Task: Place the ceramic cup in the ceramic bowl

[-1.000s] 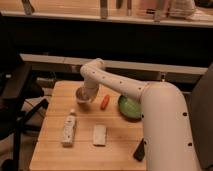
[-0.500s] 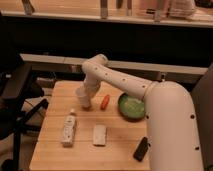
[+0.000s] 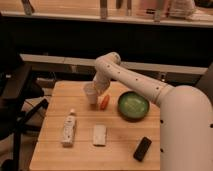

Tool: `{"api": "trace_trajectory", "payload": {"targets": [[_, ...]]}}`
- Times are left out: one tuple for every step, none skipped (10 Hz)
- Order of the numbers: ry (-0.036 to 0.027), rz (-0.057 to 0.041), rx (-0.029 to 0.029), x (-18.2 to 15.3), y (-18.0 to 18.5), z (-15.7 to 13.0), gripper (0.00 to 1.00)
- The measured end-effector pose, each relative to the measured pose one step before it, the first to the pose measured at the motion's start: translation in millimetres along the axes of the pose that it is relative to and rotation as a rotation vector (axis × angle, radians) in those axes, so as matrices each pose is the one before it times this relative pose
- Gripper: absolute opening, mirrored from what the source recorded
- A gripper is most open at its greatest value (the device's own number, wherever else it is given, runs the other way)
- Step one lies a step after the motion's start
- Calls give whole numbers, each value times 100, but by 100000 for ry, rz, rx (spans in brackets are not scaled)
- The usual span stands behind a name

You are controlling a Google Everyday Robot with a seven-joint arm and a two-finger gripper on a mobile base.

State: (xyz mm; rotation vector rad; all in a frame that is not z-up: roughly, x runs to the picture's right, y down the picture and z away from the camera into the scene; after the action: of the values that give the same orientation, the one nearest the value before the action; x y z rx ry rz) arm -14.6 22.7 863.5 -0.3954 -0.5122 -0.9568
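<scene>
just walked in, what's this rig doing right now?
The robot's one arm reaches over the wooden table. Its gripper is down at the small white handleless ceramic cup and appears shut on it. The cup is near the table's back middle, just left of a small orange item. The round dark green ceramic bowl stands further right; the cup is not yet in it.

No text readable: white bottle (image 3: 69, 128) label illegible, none legible on gripper (image 3: 95, 99) holding ceramic cup (image 3: 90, 92) over table (image 3: 120, 152)
</scene>
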Motion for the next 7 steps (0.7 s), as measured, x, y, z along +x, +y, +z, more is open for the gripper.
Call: {"api": "trace_trajectory", "payload": {"targets": [[13,1238,650,327,497,-351,4],[185,1339,853,564,1042,-406,4],[371,1601,587,844,1403,-564,4],[81,1670,800,670,1168,-471,4],[174,768,246,226,420,-252,4],[107,538,236,73,277,-141,4],[253,1522,295,404,609,-349,4]]}}
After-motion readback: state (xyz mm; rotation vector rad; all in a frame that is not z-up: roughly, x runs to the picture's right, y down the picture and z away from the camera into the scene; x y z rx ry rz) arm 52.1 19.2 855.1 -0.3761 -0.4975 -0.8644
